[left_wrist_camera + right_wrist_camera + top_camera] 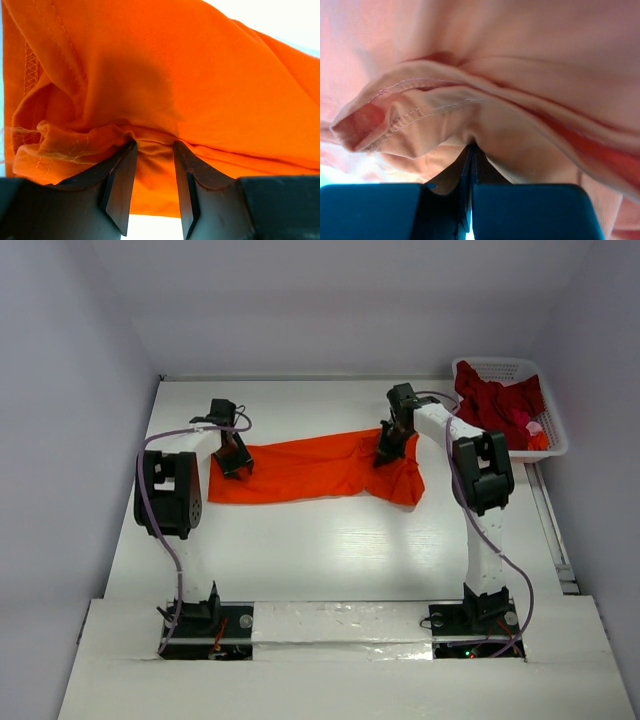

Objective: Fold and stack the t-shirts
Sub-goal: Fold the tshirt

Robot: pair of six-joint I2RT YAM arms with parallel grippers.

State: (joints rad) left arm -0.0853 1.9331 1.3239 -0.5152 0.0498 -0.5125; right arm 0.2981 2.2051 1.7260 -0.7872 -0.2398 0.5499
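Note:
The orange t-shirt (310, 468) lies stretched in a long band across the middle of the table. My left gripper (232, 462) is at its left end. In the left wrist view, the left gripper (154, 150) has its jaws partly apart, with a fold of the orange t-shirt (200, 75) lying between them. My right gripper (388, 452) is at the band's right end. Seen from the right wrist, the right gripper (471, 147) is shut on a bunched hem of the orange t-shirt (520, 60). A dark red t-shirt (495, 400) lies crumpled in the basket.
The white lattice basket (500, 364) stands at the table's back right corner, with a small pink item (533, 427) beside the red cloth in it. Walls close in the table on the left, back and right.

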